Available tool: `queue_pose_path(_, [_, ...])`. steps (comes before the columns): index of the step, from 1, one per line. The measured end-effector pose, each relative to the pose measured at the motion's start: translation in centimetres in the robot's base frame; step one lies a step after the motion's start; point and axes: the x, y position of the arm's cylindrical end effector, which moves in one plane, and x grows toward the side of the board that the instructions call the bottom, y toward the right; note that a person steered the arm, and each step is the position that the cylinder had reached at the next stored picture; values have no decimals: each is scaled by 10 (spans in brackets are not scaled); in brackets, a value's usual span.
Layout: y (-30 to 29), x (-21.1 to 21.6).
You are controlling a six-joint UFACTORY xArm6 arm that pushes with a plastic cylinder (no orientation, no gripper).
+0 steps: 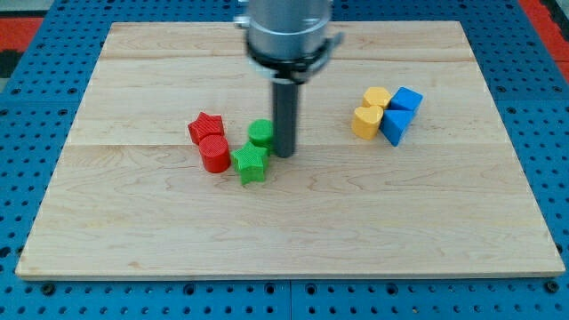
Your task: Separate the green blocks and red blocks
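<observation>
My tip rests on the board just right of the green cylinder, touching or nearly touching it. The green star lies just below-left of that cylinder. The red star and the red cylinder sit together to the left, the red cylinder close beside the green star. The rod rises from the tip to the arm's head at the view's top.
Two yellow blocks and two blue blocks sit clustered at the view's right. The wooden board lies on a blue pegboard; its edges are all in view.
</observation>
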Motion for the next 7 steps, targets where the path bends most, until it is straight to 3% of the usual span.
queue_pose_path(1, [-72, -1])
queue_pose_path(2, [-51, -1])
queue_pose_path(3, [-95, -40])
queue_pose_path(4, [-113, -47])
queue_pose_path(6, [23, -82])
queue_pose_path(7, [15, -41])
